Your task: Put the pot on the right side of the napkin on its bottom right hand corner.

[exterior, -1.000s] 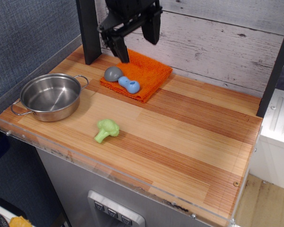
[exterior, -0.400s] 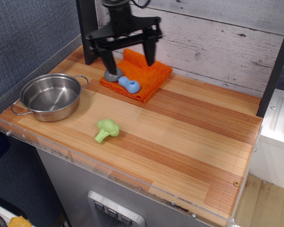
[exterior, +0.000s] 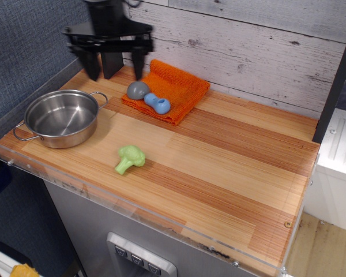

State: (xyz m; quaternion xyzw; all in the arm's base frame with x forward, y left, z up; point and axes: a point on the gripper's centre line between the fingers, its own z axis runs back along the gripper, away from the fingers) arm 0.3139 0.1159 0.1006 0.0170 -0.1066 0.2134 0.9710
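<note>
The shiny steel pot [exterior: 62, 118] with two wire loop handles sits upright and empty at the left end of the wooden table. The orange napkin [exterior: 176, 86] lies at the back, against the wall, to the right of the pot. A grey and blue dumbbell-shaped toy [exterior: 149, 97] lies on the napkin's front left edge. My gripper [exterior: 115, 72] hangs open above the table's back left, between the pot and the napkin, its two dark fingers wide apart and empty. It is behind and above the pot's far rim.
A green broccoli toy [exterior: 130, 158] lies on the table in front of the pot's right side. A dark post [exterior: 111, 64] stands at the back left behind the gripper. A clear plastic lip [exterior: 23, 167] runs along the front edge.
The gripper has swung left from over the napkin to the space above the table's back left near the pot. Its fingers stay open. Nothing on the table has moved.
</note>
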